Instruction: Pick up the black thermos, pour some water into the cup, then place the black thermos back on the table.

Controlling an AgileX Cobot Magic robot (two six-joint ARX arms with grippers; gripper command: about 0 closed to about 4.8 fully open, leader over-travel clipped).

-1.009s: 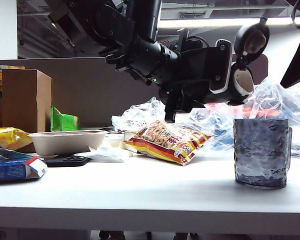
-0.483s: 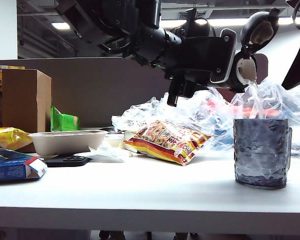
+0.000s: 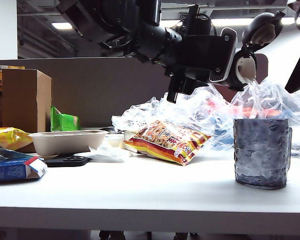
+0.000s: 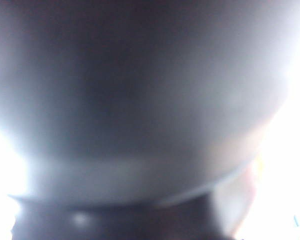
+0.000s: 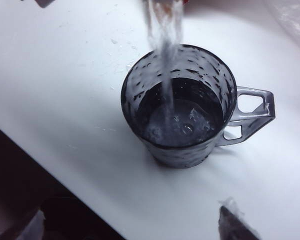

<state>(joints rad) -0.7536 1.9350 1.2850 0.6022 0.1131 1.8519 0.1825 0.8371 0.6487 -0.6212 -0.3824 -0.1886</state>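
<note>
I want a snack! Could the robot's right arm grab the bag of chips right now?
Probably yes. The right gripper is out of sight, hanging open beside the cup. The chips bag lies in the open on the table. The left gripper, busy pouring from the thermos, is well above it.

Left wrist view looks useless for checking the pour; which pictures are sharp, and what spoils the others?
Left wrist view: total blur, glare at its edges. Right wrist view: sharp on the cup and falling water. Exterior view: sharp, though ceiling lights glare behind the black thermos.
</note>
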